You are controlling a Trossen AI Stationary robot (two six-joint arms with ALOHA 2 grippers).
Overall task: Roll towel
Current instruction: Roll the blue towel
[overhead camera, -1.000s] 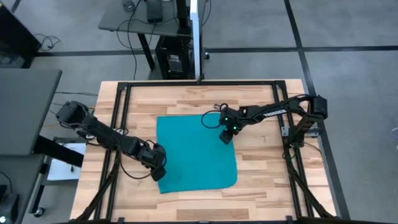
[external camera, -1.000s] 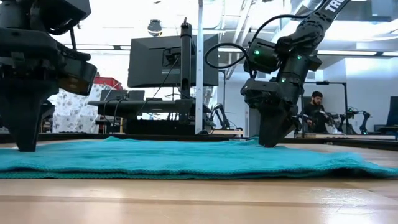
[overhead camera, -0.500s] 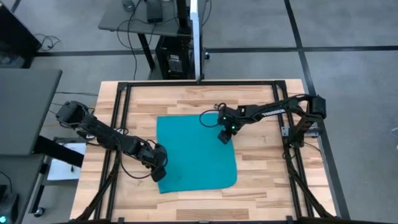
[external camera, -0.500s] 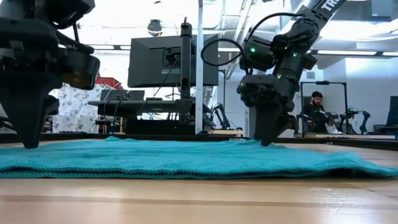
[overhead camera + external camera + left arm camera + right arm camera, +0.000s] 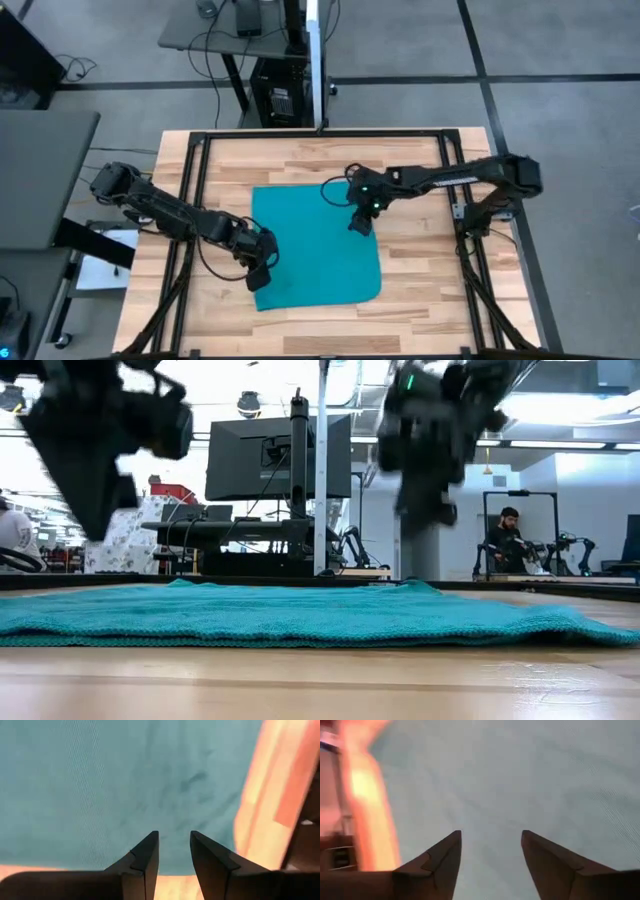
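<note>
Two grippers, both released and raised clear of towel (image 5: 316, 245). Towel spread flat, mid-table (image 5: 420, 290). Left gripper (image 5: 262, 268) above near-left edge, fingers (image 5: 145, 857) narrowly parted. Right gripper (image 5: 359, 222) above far-right part, fingers (image 5: 442, 855) wide apart, empty.

Pale wooden plank tabletop (image 5: 420, 170) carrying one cloth.
A teal soft fabric towel (image 5: 315, 245) lies spread flat near its middle, unrolled.
</note>
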